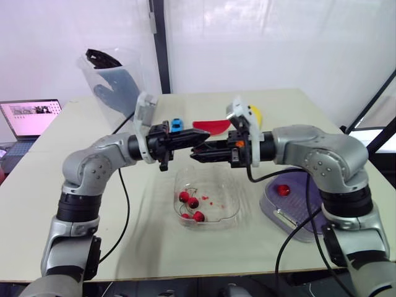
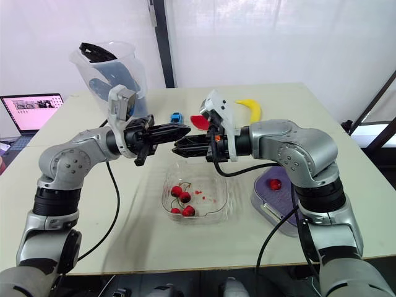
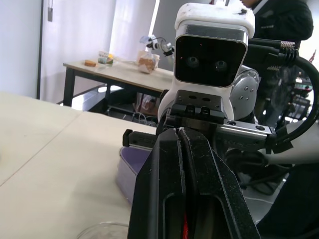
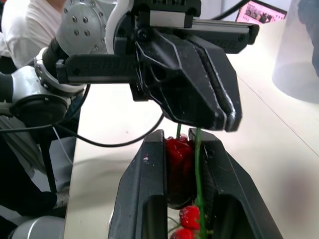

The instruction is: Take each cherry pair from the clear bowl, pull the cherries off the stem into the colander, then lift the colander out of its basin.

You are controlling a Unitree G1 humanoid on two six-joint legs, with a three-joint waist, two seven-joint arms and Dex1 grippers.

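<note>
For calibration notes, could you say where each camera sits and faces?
Head pair: on the head, forward and down over table and clear bowl; both arms show.
Left wrist: looks along the left gripper at the right arm's wrist camera.
Right wrist: looks along the right gripper, shut on a cherry, at the left gripper.
Shared: wrist views face each other.

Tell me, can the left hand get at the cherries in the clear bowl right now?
Probably not yet. The left hand is shut on the cherry pair it shares with the right hand; the clear bowl below lies open.
</note>
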